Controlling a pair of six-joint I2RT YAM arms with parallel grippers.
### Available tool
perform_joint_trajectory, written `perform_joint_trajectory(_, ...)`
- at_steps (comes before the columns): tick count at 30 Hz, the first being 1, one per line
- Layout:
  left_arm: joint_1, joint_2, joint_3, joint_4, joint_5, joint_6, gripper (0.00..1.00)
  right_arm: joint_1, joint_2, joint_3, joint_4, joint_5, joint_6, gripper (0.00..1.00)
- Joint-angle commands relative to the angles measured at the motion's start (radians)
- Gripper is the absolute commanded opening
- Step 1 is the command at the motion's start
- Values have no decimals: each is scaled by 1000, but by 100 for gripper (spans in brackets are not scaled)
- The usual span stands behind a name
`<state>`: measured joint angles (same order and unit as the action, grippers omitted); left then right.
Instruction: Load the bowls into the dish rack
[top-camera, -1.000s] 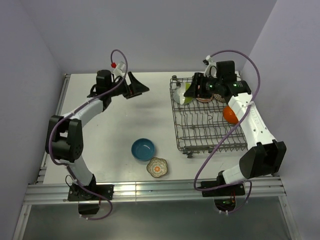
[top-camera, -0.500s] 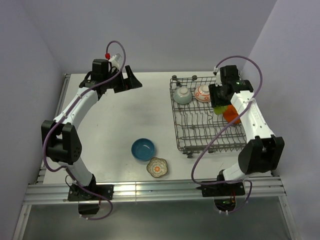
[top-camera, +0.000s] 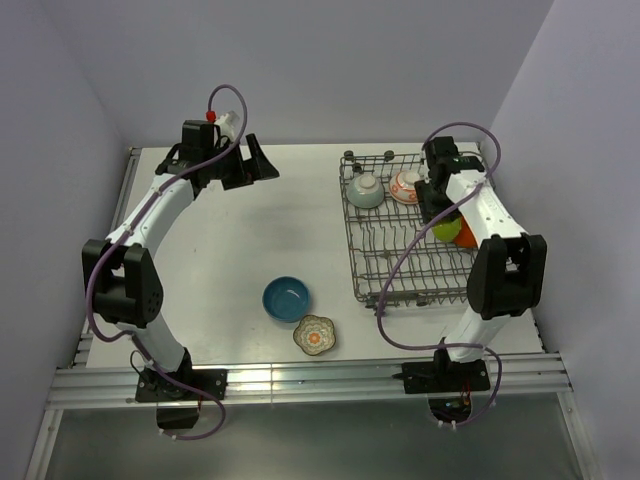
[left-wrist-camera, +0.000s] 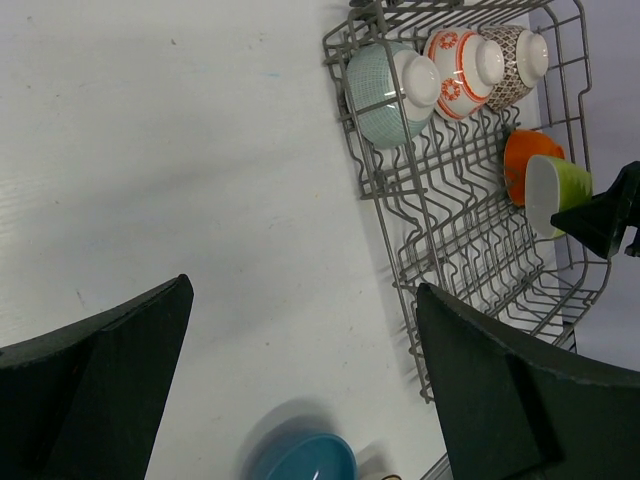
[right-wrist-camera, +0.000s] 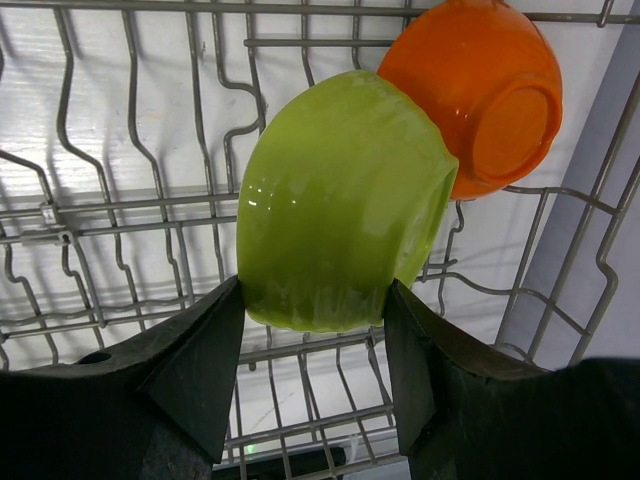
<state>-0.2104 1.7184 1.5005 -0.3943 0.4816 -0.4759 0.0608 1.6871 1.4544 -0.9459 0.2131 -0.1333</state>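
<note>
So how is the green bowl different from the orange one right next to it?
The green bowl is clamped in the right gripper; the orange bowl sits in the dish rack unheld. The green one looks squarish, the orange one round with its foot ring showing. Both are glossy and tipped sideways.

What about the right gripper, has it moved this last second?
Yes. The right gripper, holding a lime-green bowl, went from the dark wire dish rack's far-left corner toward its right side.
</note>
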Motion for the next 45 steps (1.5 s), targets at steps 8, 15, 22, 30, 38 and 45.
perform_joint_trajectory(8, 17, -5, 12, 32, 32, -12, 100, 28, 48, 35, 38, 69, -15, 0)
perform_joint_trajectory(15, 22, -9, 3, 40, 43, -15, 100, 60, 59, 98, 7, 74, -3, 0)
perform_joint_trajectory(22, 25, -10, -8, 52, 51, -20, 99, 99, 82, 118, 2, 74, 3, 0)
perform_joint_trajectory(30, 34, -5, -11, 55, 63, -24, 100, 97, 115, 80, 41, 111, -23, 0)
perform_joint_trajectory(38, 36, 3, -6, 55, 69, -27, 100, 103, 143, 61, 50, 108, -29, 0)
perform_joint_trajectory(45, 37, 4, -8, 57, 72, -29, 99, 119, 166, 40, 52, 104, -31, 0)
